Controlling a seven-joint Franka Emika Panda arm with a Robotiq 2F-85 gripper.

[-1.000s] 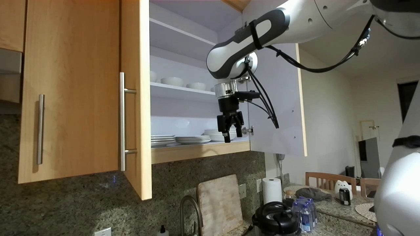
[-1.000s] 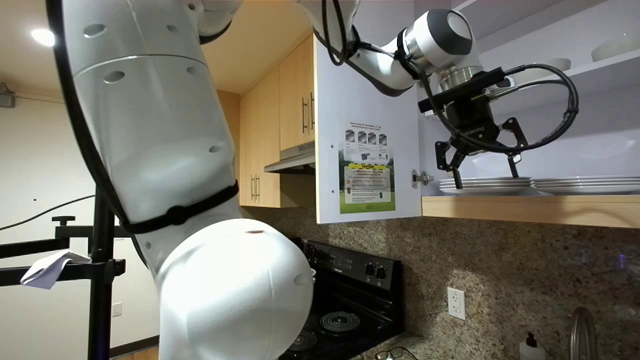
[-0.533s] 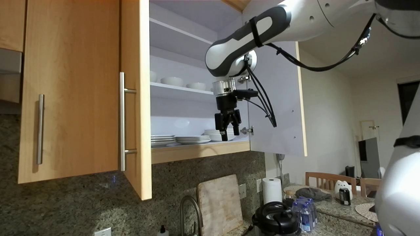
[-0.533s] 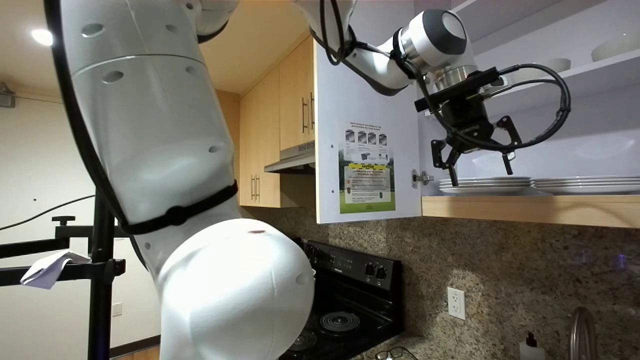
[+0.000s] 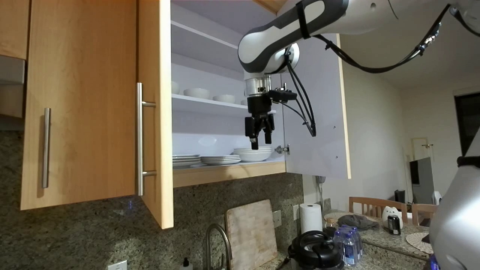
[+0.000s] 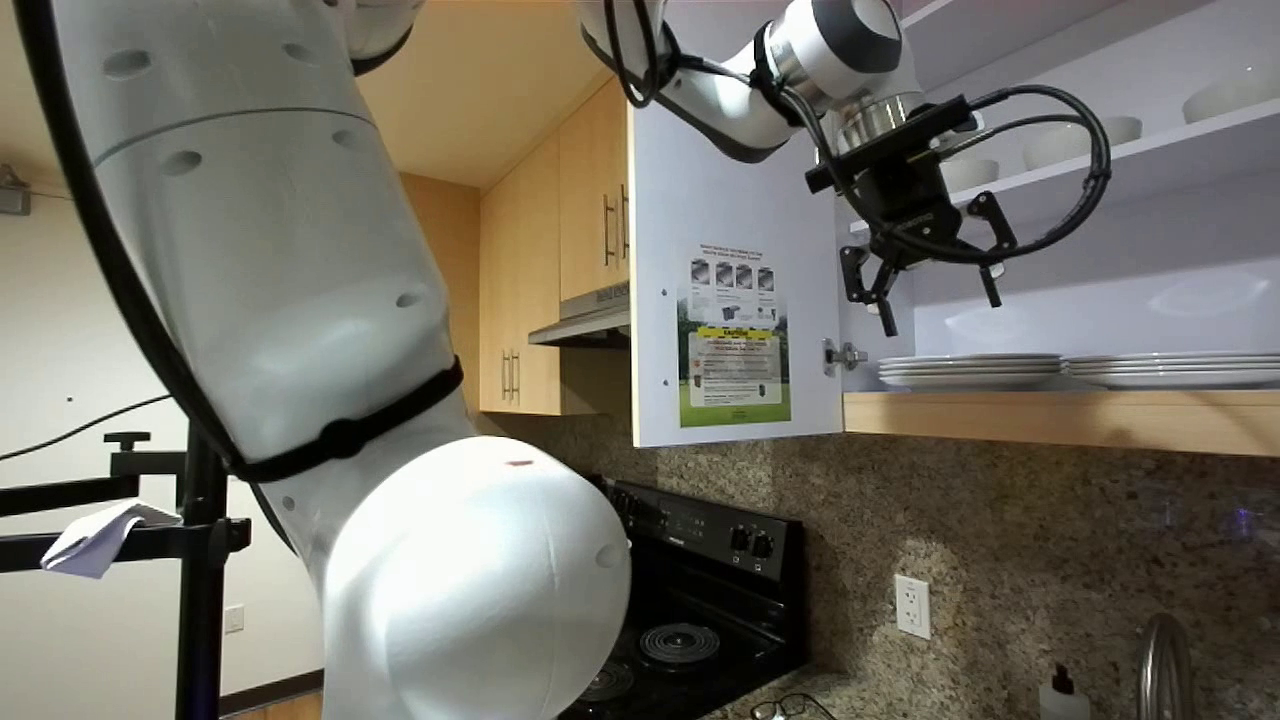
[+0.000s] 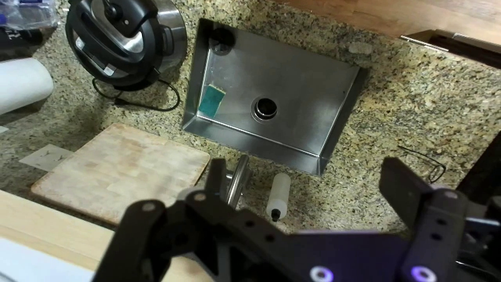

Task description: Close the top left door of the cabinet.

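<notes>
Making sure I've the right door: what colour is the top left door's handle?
Silver; the handle shows best in an exterior view.

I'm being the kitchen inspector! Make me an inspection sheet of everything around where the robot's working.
Surface: speckled counter with a sink set into it.
Job's things: top left door standing open; cabinet showing plates and bowls inside.
Clutter: teal sponge in the sink; cooker, pump bottle and water bottles on the counter; cutting board leaning against the backsplash.
Grippers: one gripper, open, away from the top left door; held, nothing seen.
Cables: black cables looping beside the gripper; a cord lying on the counter by the cooker.
Surroundings: black stove, paper towel roll, wooden chairs; people, nothing seen.
</notes>
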